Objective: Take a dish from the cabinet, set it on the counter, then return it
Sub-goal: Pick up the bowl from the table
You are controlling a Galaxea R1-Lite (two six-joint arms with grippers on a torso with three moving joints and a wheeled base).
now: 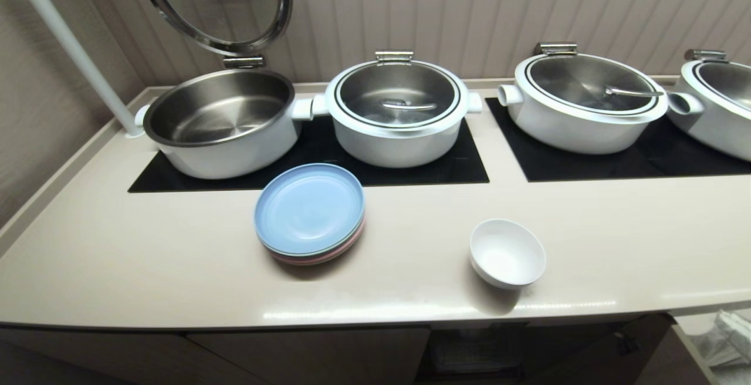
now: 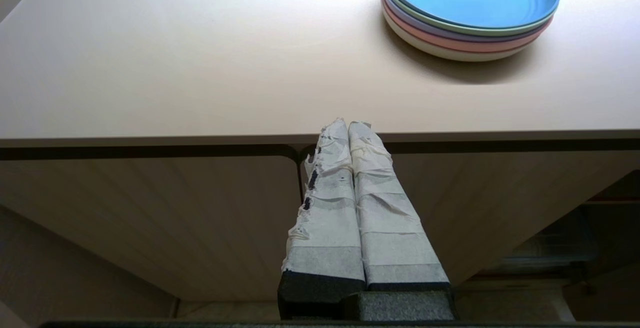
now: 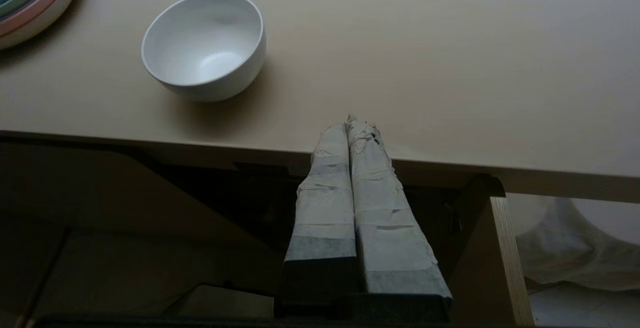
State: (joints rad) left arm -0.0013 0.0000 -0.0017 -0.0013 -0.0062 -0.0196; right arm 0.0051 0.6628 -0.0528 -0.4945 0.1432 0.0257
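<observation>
Dish (image 1: 507, 253) sits upright on the counter (image 1: 176, 256), near the front edge, right of centre in the head view. It is empty and nothing touches it. Also visible in the right wrist view (image 3: 204, 45).

Stack of pastel plates (image 1: 310, 212), blue one on top, sits left of the dish, apart from it, just in front of the left black glass panel (image 1: 410, 171).

Four large white pots along the back: the leftmost (image 1: 220, 121) has its lid (image 1: 217, 3) swung up; the other three are lidded.

Right gripper (image 3: 351, 120): taped fingers pressed together, holding nothing. It sits at the counter's front edge, to the side of the dish and apart from it. Below it the cabinet (image 3: 240, 203) stands open, its interior too dark to read, with the door edge (image 3: 502, 258) beside it.

Left gripper (image 2: 347, 124): fingers also pressed together, empty, in front of the counter edge, over closed cabinet doors (image 2: 150, 218), with the plate stack off to one side.

Neither arm shows in the head view.
</observation>
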